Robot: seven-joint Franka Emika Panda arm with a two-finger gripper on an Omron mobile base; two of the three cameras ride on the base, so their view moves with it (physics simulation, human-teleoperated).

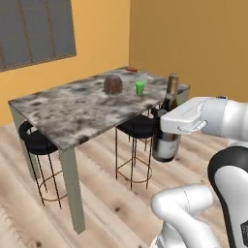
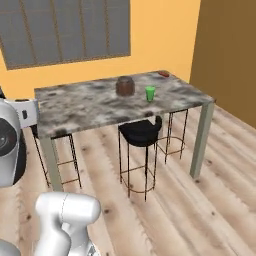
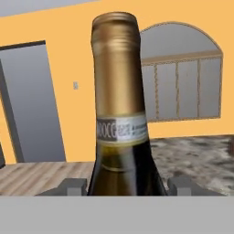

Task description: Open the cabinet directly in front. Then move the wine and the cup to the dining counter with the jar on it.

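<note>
The wine [image 1: 164,145] hangs upright in the air well short of the dining counter [image 1: 63,111]. My gripper [image 1: 168,123] is shut on its body. In the hand view the wine [image 3: 119,91] rises between my gripper's [image 3: 127,185] two tips, with its tan foil neck close to the camera. On the counter's far part the green cup [image 1: 139,87] stands upright, just right of the jar [image 1: 113,84]. From the right base view the cup [image 2: 150,93] and jar [image 2: 125,86] sit on the slab [image 2: 80,110]. The cabinet is out of view.
Black round stools [image 1: 138,127] [image 1: 36,140] stand tucked under the counter, one of them beyond the bottle. A small red thing [image 1: 131,69] lies at the counter's far edge. Orange walls close in behind and to the right. Open wooden floor lies in front.
</note>
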